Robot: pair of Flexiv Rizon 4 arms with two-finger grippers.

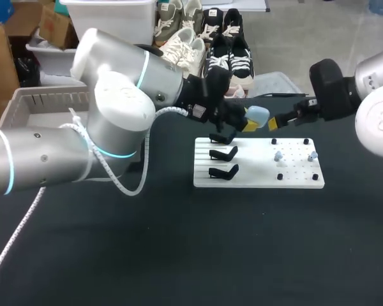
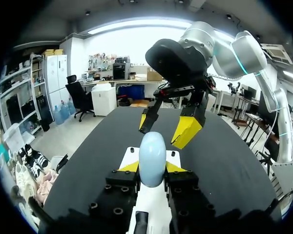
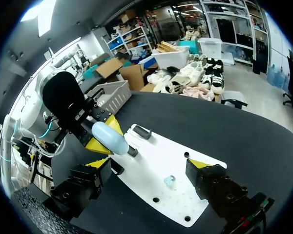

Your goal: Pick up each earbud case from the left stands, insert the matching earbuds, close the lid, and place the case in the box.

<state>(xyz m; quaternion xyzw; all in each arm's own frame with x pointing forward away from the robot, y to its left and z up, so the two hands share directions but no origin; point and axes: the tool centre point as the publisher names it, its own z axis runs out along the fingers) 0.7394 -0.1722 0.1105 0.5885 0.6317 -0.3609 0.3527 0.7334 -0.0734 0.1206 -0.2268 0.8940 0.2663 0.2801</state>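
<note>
Case: the pale blue earbud case (image 1: pixel 258 116) (image 2: pixel 152 158) (image 3: pixel 110 138) hangs in the air above the far edge of the white board (image 1: pixel 255 175) (image 3: pixel 156 165). Its lid looks closed, though the seam is too faint to be sure.
Left hold: the left gripper (image 1: pixel 252 120) (image 2: pixel 152 168) (image 3: pixel 105 136) is clamped on the case, one yellow tip against each side.
Right side: the right gripper (image 1: pixel 276 121) (image 2: pixel 164 127) (image 3: pixel 149 163) has its fingers spread around nothing, its tips pointing at the case from just beside it.
Stands: three black stands (image 1: pixel 223 153) sit in a column on the board's left part, the farthest partly hidden by the left gripper.
Earbuds: two pale earbuds (image 1: pixel 278 155) (image 3: pixel 170 182) stand on the board's right part among black pegs (image 1: pixel 306 141).
Box: the grey box (image 1: pixel 45 102) (image 3: pixel 112 95) sits at the table's far left, behind the left arm.
Cord: a white cord (image 1: pixel 134 185) loops down from the left arm.
</note>
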